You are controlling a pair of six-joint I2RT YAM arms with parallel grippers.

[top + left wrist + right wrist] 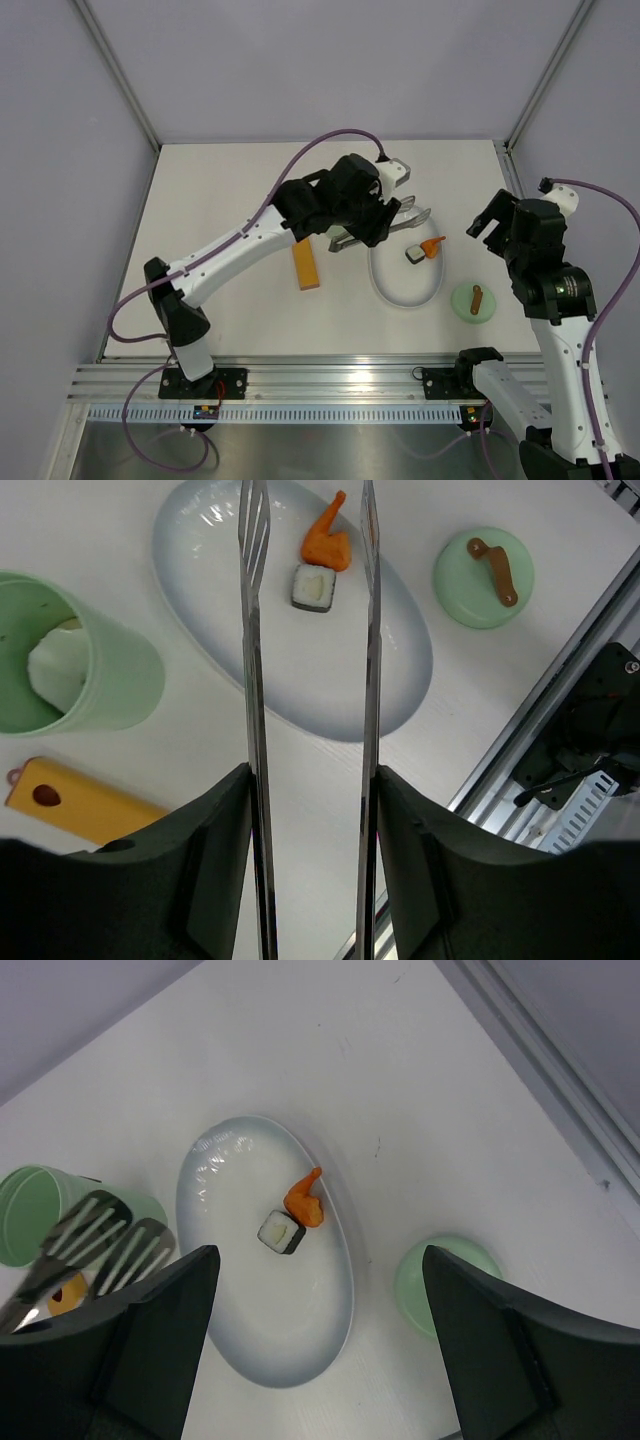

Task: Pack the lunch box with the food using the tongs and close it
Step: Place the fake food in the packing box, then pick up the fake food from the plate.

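Your left fingers point(215, 840) are clenched on the tongs point(255, 680), pressing the two thin metal arms from the outside. The arms stand apart and run out ahead of the wrist. In the top view their slotted tips sit raised over the far end of the white oval plate point(300, 680).

In the left wrist view, two pieces of the food show between the tong arms. They are the dark-and-white cube point(313, 587) and, just beside it, the orange piece point(326, 545), and both lie on the plate, right of the bench's centre. The tongs touch neither piece.

The lunch box point(125, 680) stands upright and open just left of the plate. The left arm hides it in the top view. A white rice ball point(58, 665) lies inside it.

Its lid point(462, 592) lies flat on the bench point(230, 190), near and to the right of the plate. It is apart from the box, with the brown stick handle point(495, 570) facing up. The long orange block point(75, 800) lies on the bench left of the plate, just beside the lunch box.

Your right fingers point(160, 1330) are released and spread wide, with nothing between them. They hang above the bench at the right side, beyond the lid, and look down on the plate and its two pieces.
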